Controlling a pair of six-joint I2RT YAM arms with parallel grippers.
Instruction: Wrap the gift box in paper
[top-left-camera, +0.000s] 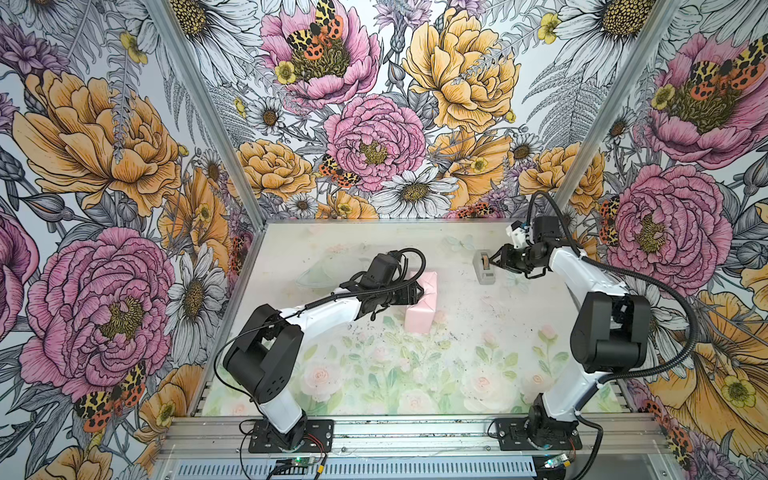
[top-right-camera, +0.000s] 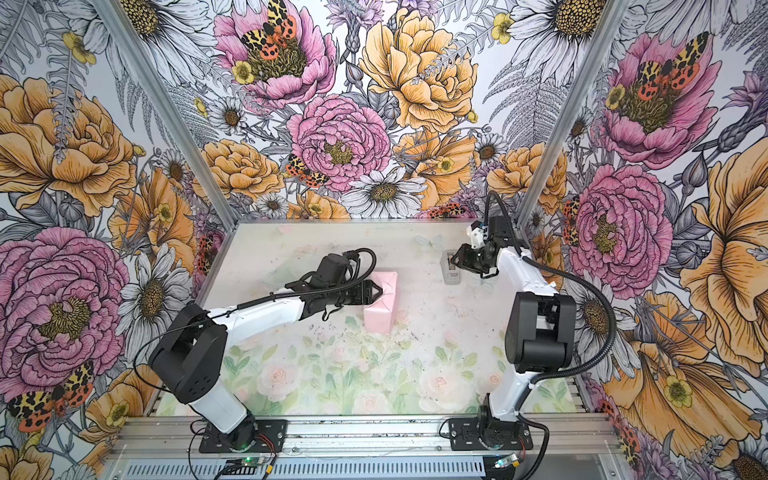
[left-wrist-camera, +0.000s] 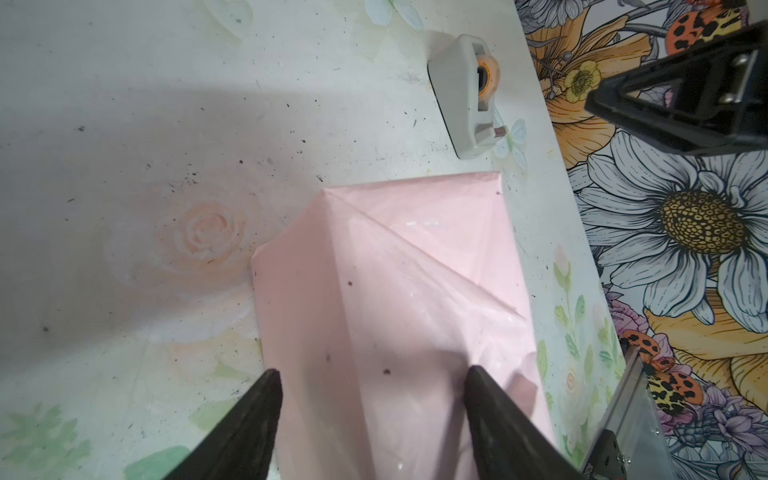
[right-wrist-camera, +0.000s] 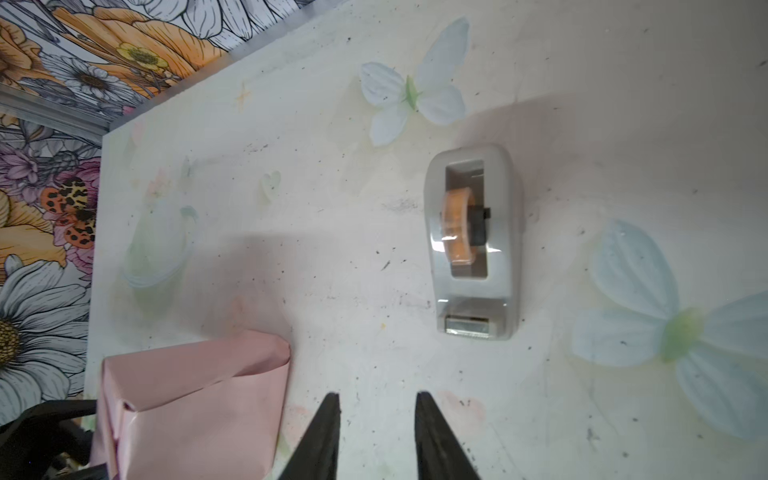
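**Enclosure and work surface.** I am looking into a booth whose printed walls (top-left-camera: 124, 166) are showing oversized pink peonies, orange blooms, white daisies and spotted moths. Bare aluminium posts (top-left-camera: 199, 104) are running up the back corners. The flat white table (top-left-camera: 374, 374) is carrying a faded print of roses, green leaves and pale blue butterflies, and dark specks and scuffs are dotting it all over. A slotted metal rail (top-left-camera: 395, 436) along the near edge is bearing both arm bases.

**(a)** The creased pale pink paper (top-left-camera: 424, 307) is standing folded into a blocky parcel near the table's middle, and diagonal creases are crossing its upper face. The gift box is lying hidden inside.

**(b)** The left gripper (top-left-camera: 420, 291) is reaching in at the parcel's left edge. In the left wrist view its black fingers (left-wrist-camera: 266, 407) are holding the pink parcel.

**(c)** The right gripper (top-left-camera: 492, 262) is hanging at the grey plastic tape dispenser with the orange-cored roll (top-left-camera: 483, 268), which is sitting toward the back right, well apart from the parcel. Its jaws are standing parted, and only bare table is showing between them.
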